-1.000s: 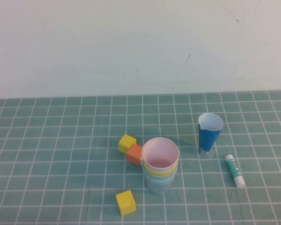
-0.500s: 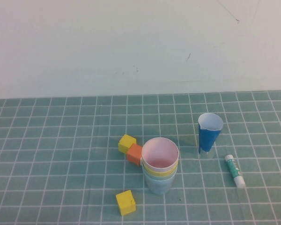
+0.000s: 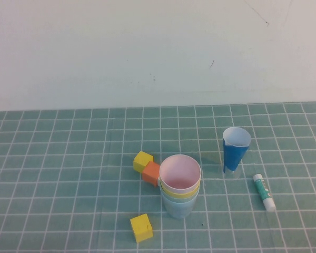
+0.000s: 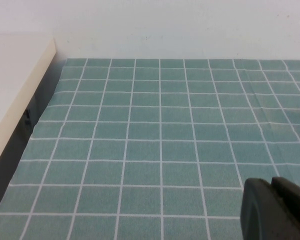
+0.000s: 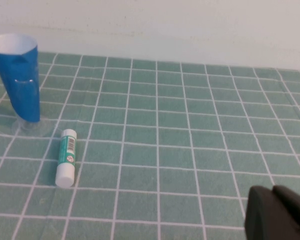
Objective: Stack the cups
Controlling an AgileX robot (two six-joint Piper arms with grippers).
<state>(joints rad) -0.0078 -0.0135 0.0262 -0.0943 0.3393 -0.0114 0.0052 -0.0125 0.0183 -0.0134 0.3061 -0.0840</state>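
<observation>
The cups stand nested in one upright stack in the high view, on the green grid mat near the front middle. The pink cup point(image 3: 179, 172) is on top, the yellow cup point(image 3: 178, 192) shows as a rim under it, and the light blue cup point(image 3: 178, 206) is at the bottom. I cannot make out the green cup. Neither gripper shows in the high view. My left gripper point(image 4: 271, 181) is shut and empty over bare mat in the left wrist view. My right gripper point(image 5: 272, 189) is shut and empty over the mat in the right wrist view, well apart from the stack.
A tall narrow dark blue cup point(image 3: 236, 149) stands right of the stack, also in the right wrist view point(image 5: 21, 80). A glue stick point(image 3: 264, 192) lies beside it. A yellow block point(image 3: 142, 160) touches an orange block point(image 3: 151, 172) at the stack's left; another yellow block point(image 3: 141, 227) lies in front.
</observation>
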